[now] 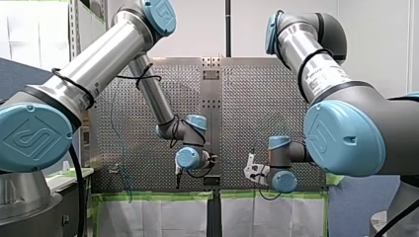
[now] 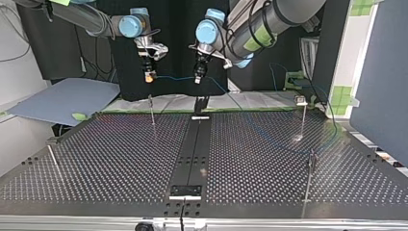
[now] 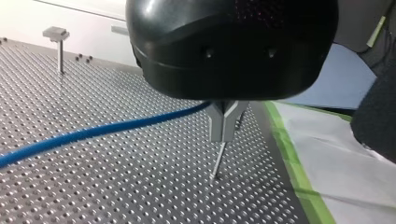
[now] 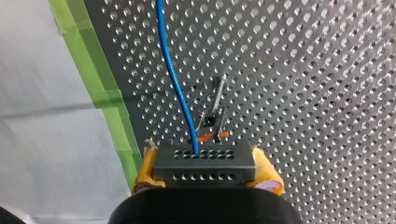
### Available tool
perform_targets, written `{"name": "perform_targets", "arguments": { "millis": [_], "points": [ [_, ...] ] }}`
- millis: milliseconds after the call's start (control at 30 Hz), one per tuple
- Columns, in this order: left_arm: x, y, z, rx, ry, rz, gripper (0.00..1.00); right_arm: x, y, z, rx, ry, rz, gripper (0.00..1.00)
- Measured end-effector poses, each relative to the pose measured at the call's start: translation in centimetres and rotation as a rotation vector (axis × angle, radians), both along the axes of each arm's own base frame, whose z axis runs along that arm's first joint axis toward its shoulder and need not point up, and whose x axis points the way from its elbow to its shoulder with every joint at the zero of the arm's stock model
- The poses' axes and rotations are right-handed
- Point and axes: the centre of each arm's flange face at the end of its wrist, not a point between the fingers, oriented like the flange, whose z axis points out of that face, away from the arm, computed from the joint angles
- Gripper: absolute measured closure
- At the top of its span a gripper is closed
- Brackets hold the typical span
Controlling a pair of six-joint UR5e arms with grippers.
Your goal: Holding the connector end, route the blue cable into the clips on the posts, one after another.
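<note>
My right gripper (image 4: 204, 163) is shut, its yellow pads (image 4: 145, 168) clamping a dark grey connector block (image 4: 204, 158). The blue cable (image 4: 175, 74) leaves that block and runs ahead over the perforated table. In the top view the cable (image 2: 175, 77) spans level from my right gripper (image 2: 149, 78) to my left gripper (image 2: 198, 79), then drops away across the table. My left gripper (image 3: 223, 133) is shut on the cable (image 3: 93, 133), above a thin post (image 3: 217, 163). A clip post (image 4: 214, 114) stands just ahead of the connector.
More posts stand on the perforated table (image 2: 120, 159): one near the middle back (image 2: 152, 109), one with a clip at the top view's right (image 2: 302, 113), one nearer the front (image 2: 309, 180). Green tape (image 4: 102, 88) edges the white-covered border.
</note>
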Motion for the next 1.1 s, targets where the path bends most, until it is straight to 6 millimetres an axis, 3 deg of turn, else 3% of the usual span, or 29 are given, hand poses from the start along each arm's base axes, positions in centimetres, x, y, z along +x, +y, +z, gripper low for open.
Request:
{"name": "perform_targets", "arguments": {
  "millis": [200, 700, 1100],
  "points": [
    [1.0, -1.8, 0.6, -0.032, -0.016, -0.004, 1.0, -0.8, -0.8, -0.1, -0.007, -0.012, 0.0, 1.0],
    [0.9, -5.7, -3.4, 0.013, 0.023, -0.016, 1.0, -2.5, -1.6, -0.5, -0.008, 0.091, -0.001, 1.0],
    [1.3, -8.8, -6.4, 0.011, 0.006, -0.012, 1.0, -6.2, -3.1, -1.5, -0.011, 0.098, -0.014, 1.0]
  ]
}}
